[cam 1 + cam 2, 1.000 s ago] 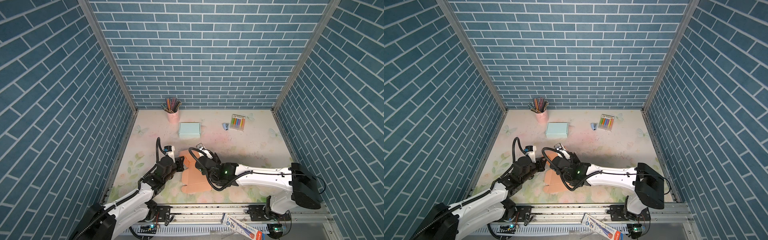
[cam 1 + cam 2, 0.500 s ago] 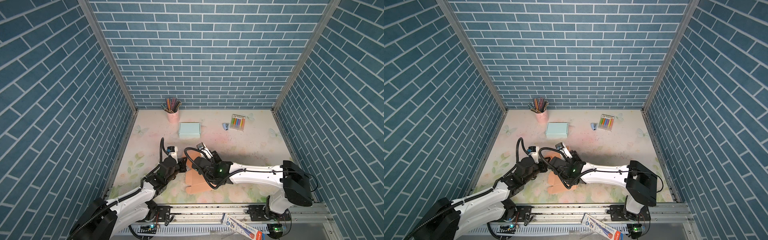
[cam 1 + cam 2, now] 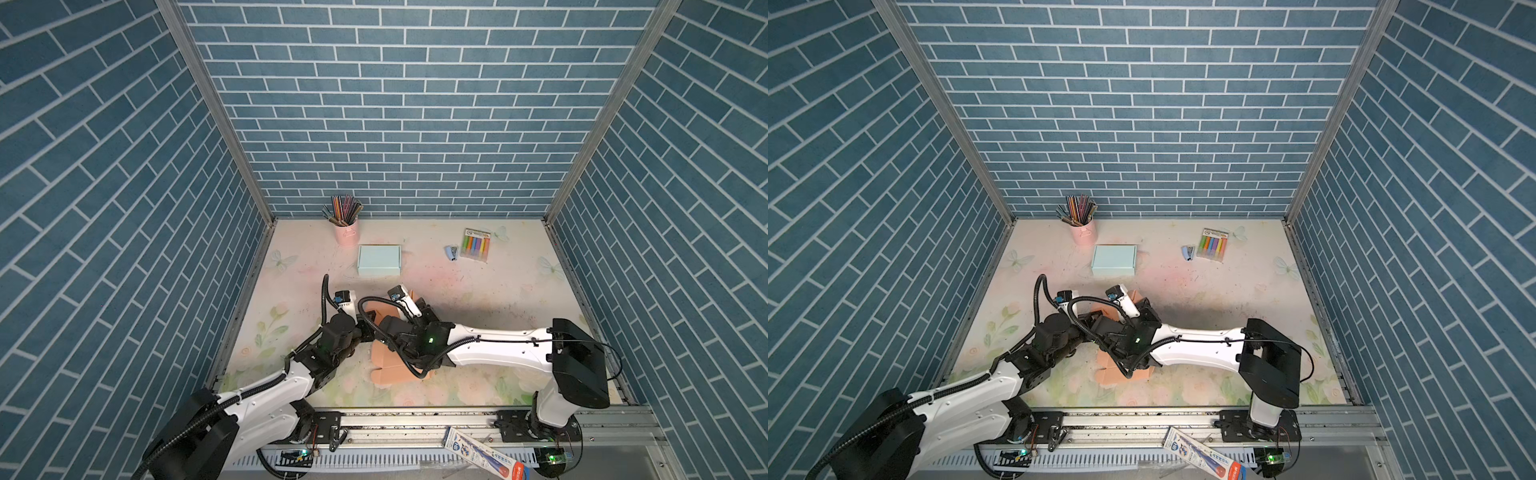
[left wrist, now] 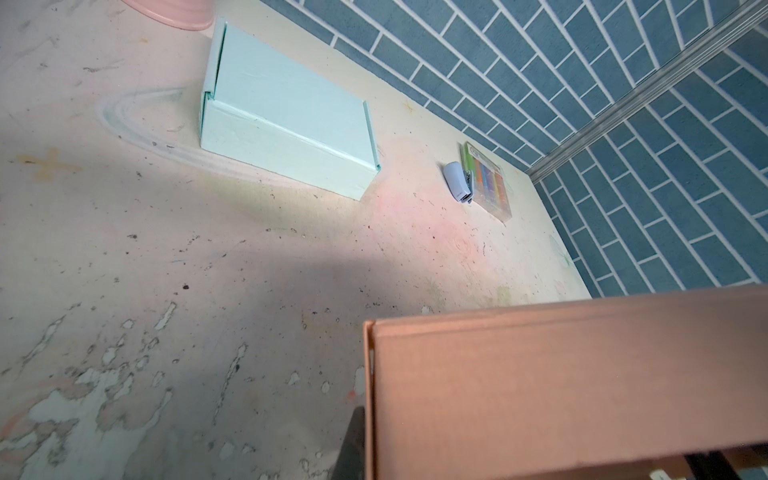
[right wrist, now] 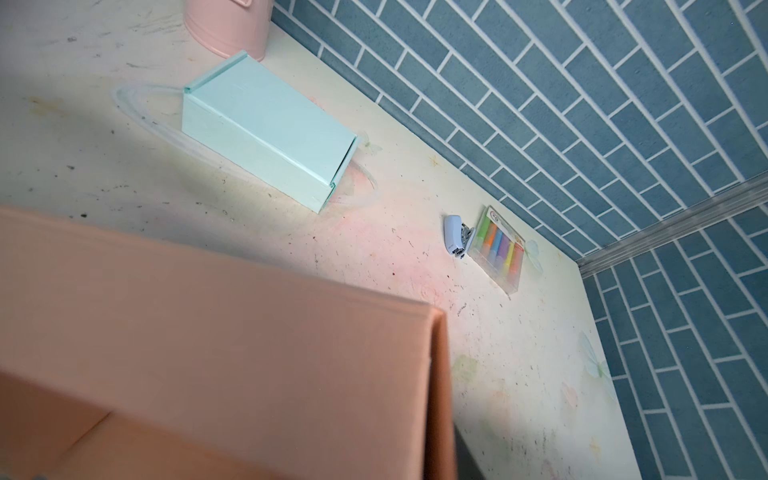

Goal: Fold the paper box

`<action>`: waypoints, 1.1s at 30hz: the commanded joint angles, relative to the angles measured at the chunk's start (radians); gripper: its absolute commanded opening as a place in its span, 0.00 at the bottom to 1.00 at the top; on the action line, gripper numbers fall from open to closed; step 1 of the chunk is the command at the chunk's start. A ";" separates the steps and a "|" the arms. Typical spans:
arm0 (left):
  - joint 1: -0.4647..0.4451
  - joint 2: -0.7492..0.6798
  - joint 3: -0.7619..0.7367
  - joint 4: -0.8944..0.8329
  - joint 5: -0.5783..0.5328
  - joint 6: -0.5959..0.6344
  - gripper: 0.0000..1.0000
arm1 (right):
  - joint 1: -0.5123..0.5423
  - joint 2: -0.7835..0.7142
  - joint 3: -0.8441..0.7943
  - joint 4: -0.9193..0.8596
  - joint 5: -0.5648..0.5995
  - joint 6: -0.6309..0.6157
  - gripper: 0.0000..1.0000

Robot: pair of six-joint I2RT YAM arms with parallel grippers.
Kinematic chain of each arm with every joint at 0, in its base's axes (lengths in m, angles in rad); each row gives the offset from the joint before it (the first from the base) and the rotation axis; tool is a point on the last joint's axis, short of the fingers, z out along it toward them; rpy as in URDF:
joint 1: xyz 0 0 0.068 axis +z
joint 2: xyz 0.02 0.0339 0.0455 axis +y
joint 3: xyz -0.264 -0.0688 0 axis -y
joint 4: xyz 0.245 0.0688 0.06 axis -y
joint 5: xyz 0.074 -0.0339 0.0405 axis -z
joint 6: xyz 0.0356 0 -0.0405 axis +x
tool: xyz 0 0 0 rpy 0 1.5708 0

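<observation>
Both top views show one surface [image 3: 503, 320] enclosed by blue brick-patterned walls.

Count, left to right:
- one left arm [image 3: 270, 390]
- one pink cup [image 3: 347, 235] of coloured pencils, far left
- one pale blue closed box [image 3: 379, 260], just near of the cup
- one orange paper box [image 3: 390, 368]
- one small blue stapler [image 3: 452, 252], just beside one clear pack of markers [image 3: 477, 245], far right
- one right arm [image 3: 498, 345]

One printed carton [image 3: 484, 455] lies on the near rail, off the surface.

Paper box, location: near middle of the surface, between the two arms and partly under the right arm's wrist.

Paper box, condition: partly folded. Its near flaps lie flat on the surface and its far end is raised. In the left wrist view a plain orange panel [image 4: 561, 382] stands up with a doubled top edge. In the right wrist view that card [image 5: 249, 353] turns a sharp corner into a side wall.

Left jaws: closed. One dark finger [image 4: 353, 440] lies against the panel's outer edge. Whether card is pinched between them cannot be told.

Right jaws: hidden under the wrist in both top views and not shown by the right wrist view. They are slightly open; their hold cannot be told.
</observation>
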 commanded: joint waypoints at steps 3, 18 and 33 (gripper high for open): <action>-0.009 -0.005 0.014 0.037 -0.032 -0.017 0.00 | 0.048 -0.078 -0.036 0.035 0.032 0.016 0.35; -0.008 -0.012 0.078 -0.086 -0.038 0.111 0.00 | 0.055 -0.513 -0.209 0.266 -0.495 0.095 0.70; -0.086 -0.029 0.043 0.036 0.164 0.436 0.00 | -0.482 -0.634 -0.507 0.517 -1.115 0.233 0.67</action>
